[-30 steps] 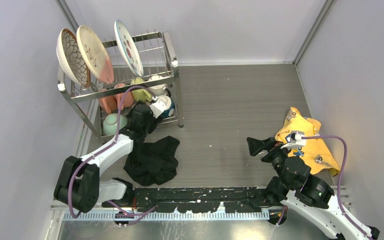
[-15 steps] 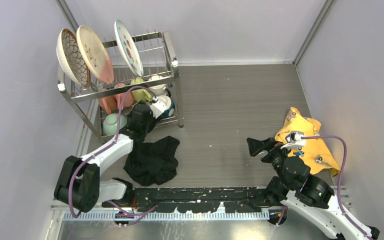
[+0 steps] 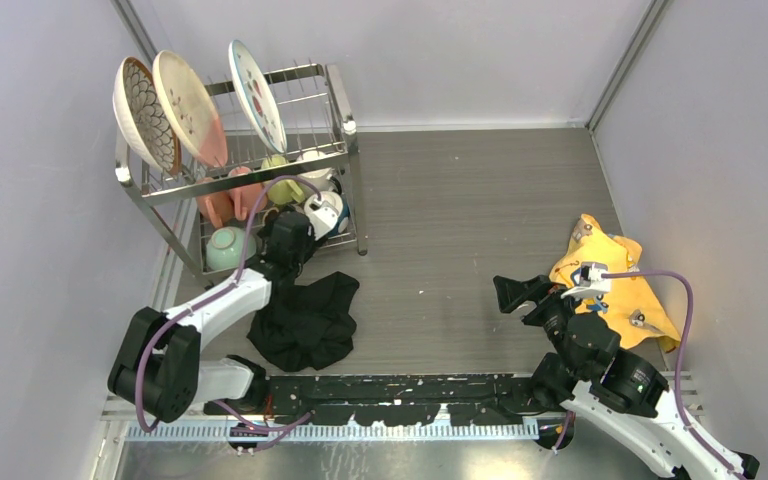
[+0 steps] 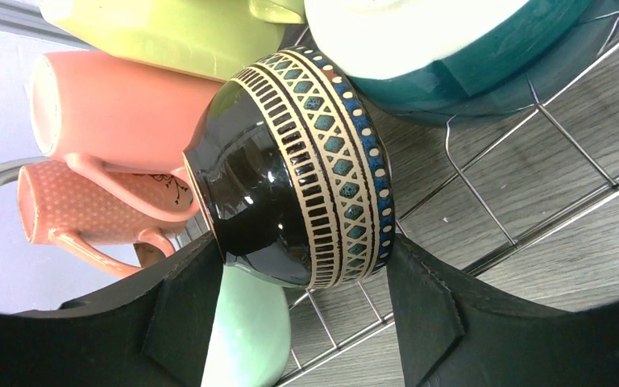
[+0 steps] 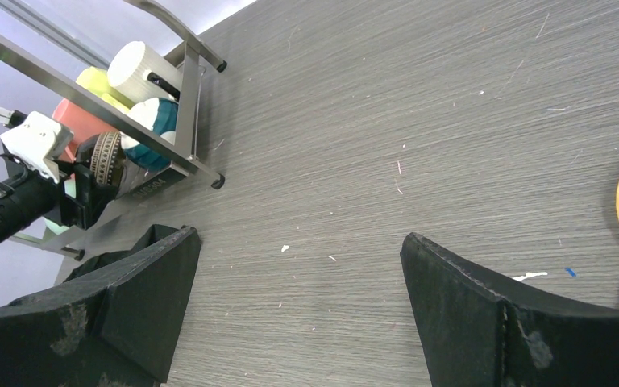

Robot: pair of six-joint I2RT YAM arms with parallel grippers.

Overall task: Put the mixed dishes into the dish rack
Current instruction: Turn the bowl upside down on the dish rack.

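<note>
Top external view shows the dish rack (image 3: 339, 98) at the far left corner of the bench (image 3: 460, 200), and the three patterned plates (image 3: 188, 105) stand on edge, side by side, in its upper tier. The left arm reaches to the lower tier, where the mugs and bowls are gathered. In the left wrist view the left pincer (image 4: 302, 242) is pinching the brown bowl (image 4: 290, 177). Its two black fingers (image 4: 423, 306) press on opposite sides of the bowl, which carries a cream and blue patterned band and lies tilted on its side over the wire grid of the lower tier. Behind it a pink mug (image 4: 121, 113) lies on its side, a dotted pink mug (image 4: 72, 201) is just beside that one, and a yellow mug (image 4: 169, 32) is above them. The blue bowl (image 4: 483, 64), white inside, is very close to the brown bowl at the upper right; I cannot tell if they touch. The mint-green bowl (image 4: 246, 330) is partly hidden under the brown bowl. The white mug (image 5: 141, 68) shows in the right wrist view at the end of the rack. The right pincer (image 5: 297, 242) is spread wide, well apart from the rack, with grey bench between its fingers. The yellow cloth (image 3: 610, 275) lies just beside the right arm, and the black cloth (image 3: 305, 320) lies near the left arm, in front of the rack.
</note>
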